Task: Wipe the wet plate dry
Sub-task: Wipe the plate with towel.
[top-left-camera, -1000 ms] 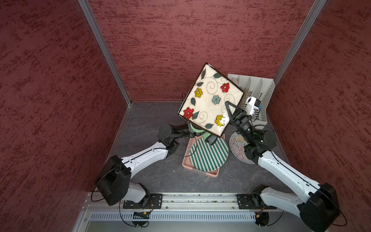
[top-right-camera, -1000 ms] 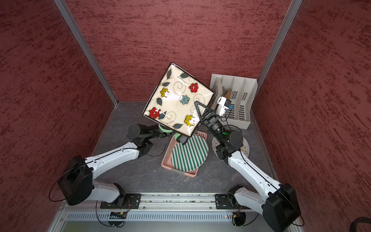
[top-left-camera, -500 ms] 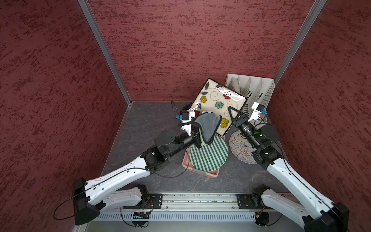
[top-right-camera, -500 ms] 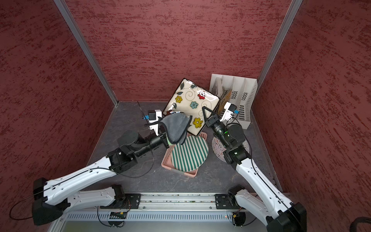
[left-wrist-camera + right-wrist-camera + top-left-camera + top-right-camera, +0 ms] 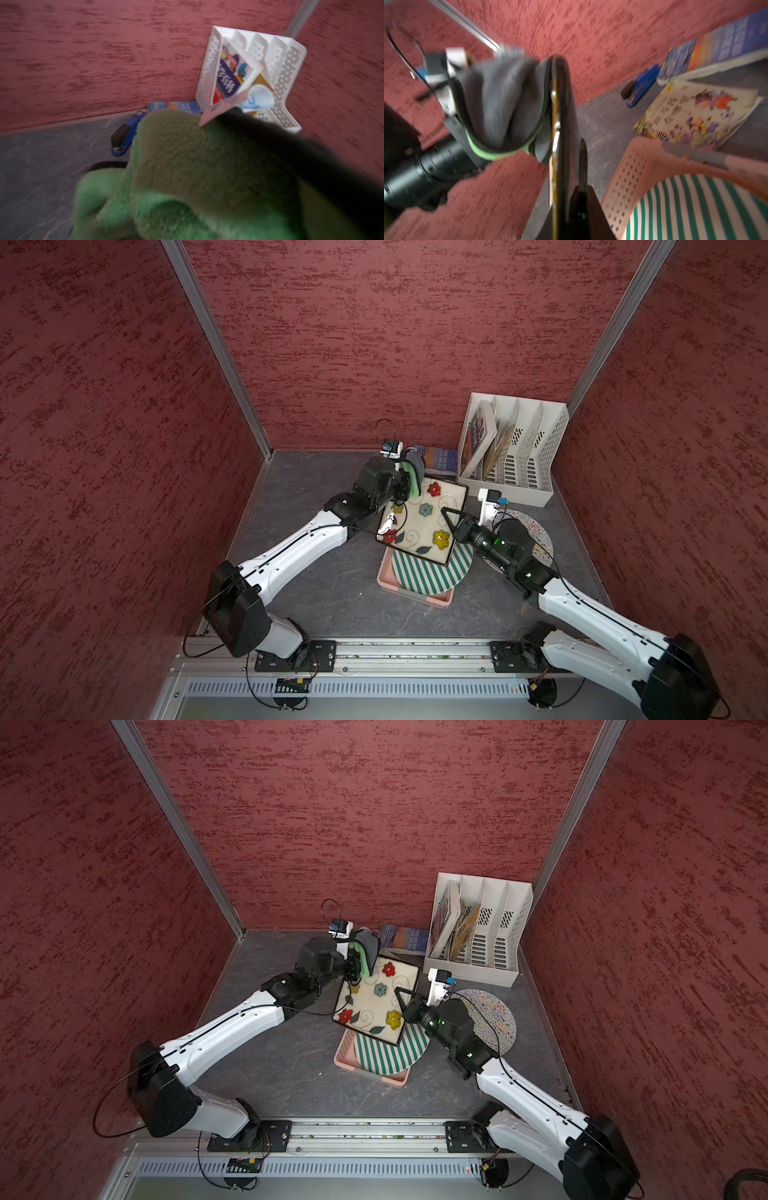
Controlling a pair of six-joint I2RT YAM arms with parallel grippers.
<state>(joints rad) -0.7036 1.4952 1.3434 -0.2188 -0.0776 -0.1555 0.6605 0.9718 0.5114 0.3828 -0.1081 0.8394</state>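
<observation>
The square cream plate [image 5: 419,526] [image 5: 374,1006] with painted flowers hangs low and tilted over the pink basket. My right gripper [image 5: 446,516] [image 5: 399,994] is shut on its right edge. In the right wrist view the plate [image 5: 560,124] stands edge-on between the jaws. My left gripper [image 5: 405,481] is shut on a green and grey cloth [image 5: 413,475] [image 5: 365,957] at the plate's far left corner. That cloth [image 5: 187,176] fills the left wrist view and hides the jaws. From the right wrist the cloth [image 5: 502,112] lies against the plate's face.
A pink basket [image 5: 415,599] holds a green-striped round plate [image 5: 432,576]. A speckled round plate [image 5: 538,531] lies under my right arm. A white file rack [image 5: 511,448] with books stands at the back right, a book [image 5: 440,458] and a blue stapler [image 5: 124,137] beside it.
The plate has come down from high and tilted up to low over the basket. My left arm has carried the cloth from beneath it to its far left corner.
</observation>
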